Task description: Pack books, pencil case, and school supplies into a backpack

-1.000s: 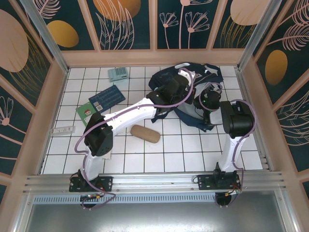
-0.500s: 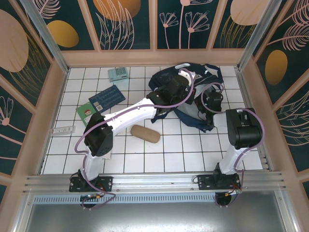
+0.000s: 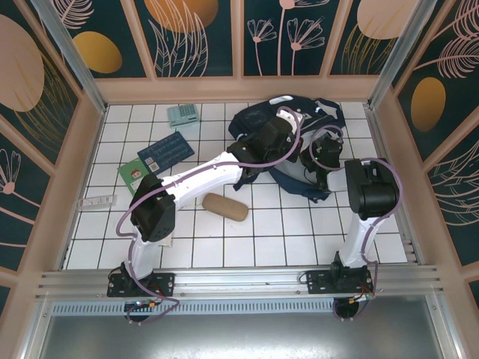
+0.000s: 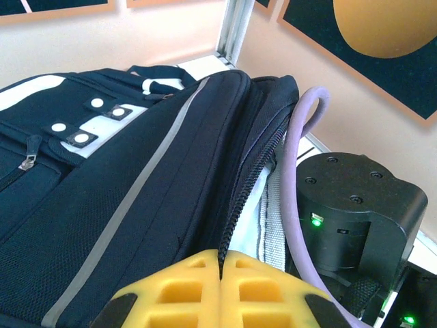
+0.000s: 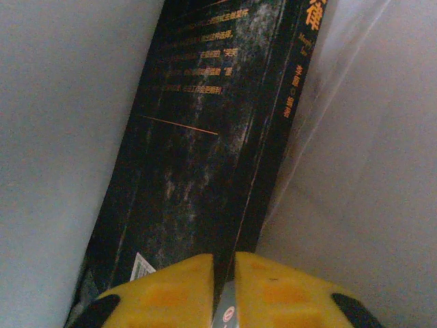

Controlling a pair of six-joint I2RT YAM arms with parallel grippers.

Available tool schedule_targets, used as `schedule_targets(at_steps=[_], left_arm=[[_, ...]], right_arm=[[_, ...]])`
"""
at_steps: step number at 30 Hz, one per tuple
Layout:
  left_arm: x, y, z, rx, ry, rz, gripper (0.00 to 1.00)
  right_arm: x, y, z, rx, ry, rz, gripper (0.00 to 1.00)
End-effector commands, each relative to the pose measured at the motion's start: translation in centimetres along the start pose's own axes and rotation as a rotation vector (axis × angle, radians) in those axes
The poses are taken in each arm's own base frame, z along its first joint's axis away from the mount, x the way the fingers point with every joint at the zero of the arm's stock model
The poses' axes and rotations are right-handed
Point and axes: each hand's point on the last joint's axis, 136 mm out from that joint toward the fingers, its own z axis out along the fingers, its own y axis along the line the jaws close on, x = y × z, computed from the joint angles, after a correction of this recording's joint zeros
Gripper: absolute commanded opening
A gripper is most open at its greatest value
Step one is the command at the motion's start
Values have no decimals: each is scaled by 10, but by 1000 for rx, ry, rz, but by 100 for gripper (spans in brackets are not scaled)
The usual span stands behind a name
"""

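You are looking into a robot test cell, a lab rig rather than a home or a classroom. The white surface is ruled into a plain grid of squares and boxed in on three sides by low walls. Printed panels of leaves and orange ovals on dark teal stand above them like a stage backdrop. Bare aluminium posts rise at the far corners. Along your near edge runs an aluminium rail, and two white arms, the left arm and the right arm, are bolted to it side by side. Purple cables loop along the arms.
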Motion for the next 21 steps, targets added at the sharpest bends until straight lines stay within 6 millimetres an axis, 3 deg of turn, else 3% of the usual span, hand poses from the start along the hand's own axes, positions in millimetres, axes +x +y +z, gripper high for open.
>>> schedule_targets(at_steps=[1,8,12,18,20,21], left_arm=[[-39,-14,-23,27,-122,10,0],[-32,4,-17,-51,-119,21,0],[-28,21,-19,-94,-121,11,0],[-16,39,-16,-83,-93,-65,1],[-16,38,-20,-69,-97,-73,14],[-16,38,-24,-64,-100,-78,32]], right_arm=[[-4,11,-9,-6,-17,-51,22],[4,-3,-52,84,-19,-104,27],[11,-10,-85,124,-43,-131,37],[17,4,-138,111,-107,-189,41],[15,12,-158,112,-151,-222,42],[13,18,-168,108,-175,-243,43]])
